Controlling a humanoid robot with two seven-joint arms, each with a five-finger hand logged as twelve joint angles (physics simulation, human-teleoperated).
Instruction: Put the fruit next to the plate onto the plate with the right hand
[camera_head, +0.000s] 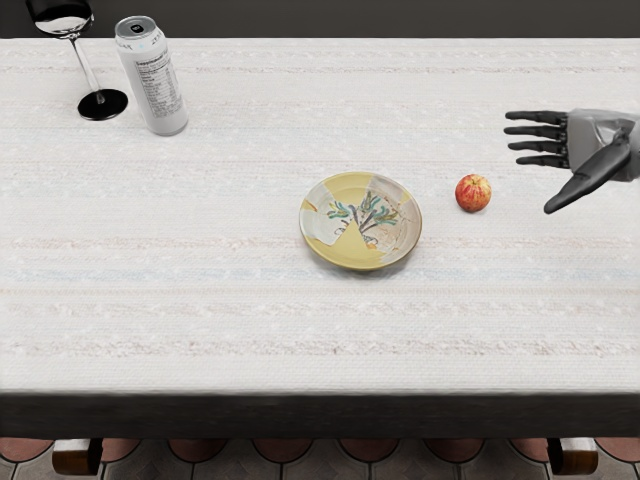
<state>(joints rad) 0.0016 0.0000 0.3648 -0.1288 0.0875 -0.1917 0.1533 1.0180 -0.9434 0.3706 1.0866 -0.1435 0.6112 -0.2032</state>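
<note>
A small red-and-yellow apple (473, 193) lies on the white table, just right of the plate. The plate (318, 236) is round, yellow and white with a leafy pattern, and sits near the table's middle with nothing on it. My right hand (545, 160) comes in from the right edge, a little right of and above the apple. Its dark fingers are stretched out toward the left and the thumb points down-left; it holds nothing and does not touch the apple. The left arm does not show.
At the back left stand a silver drink can (152, 76) and a wine glass (76, 50) with a dark base. The table's front edge (320, 392) runs across the bottom of the view.
</note>
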